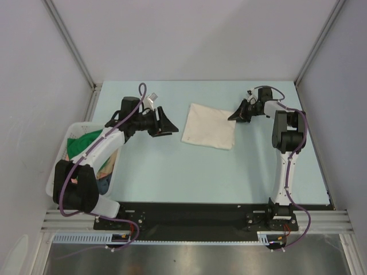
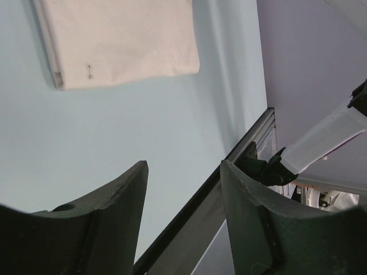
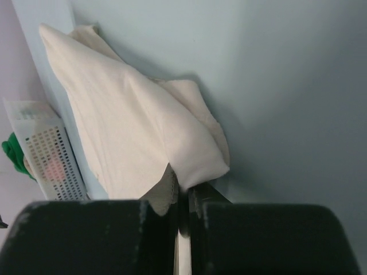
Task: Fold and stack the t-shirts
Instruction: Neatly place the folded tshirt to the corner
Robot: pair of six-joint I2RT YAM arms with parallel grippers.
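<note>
presently the folded cream cloth t-shirt [image 1: 209, 126] lies right of the white plastic lattice basket [image 1: 71, 133], its corner pinched by the right gripper [image 1: 234, 117]; the left gripper [image 1: 163, 121] gapes empty between them. a bright green t-shirt [image 1: 86, 142] and others inside the basket apparently await folding.

Plain cream tee [image 1: 209, 126]; bright green tee [image 1: 86, 140]; white lattice basket [image 3: 40, 146]; pale blue-green tbl [image 1: 172, 166]; purple cables [image 1: 141, 90]
</note>
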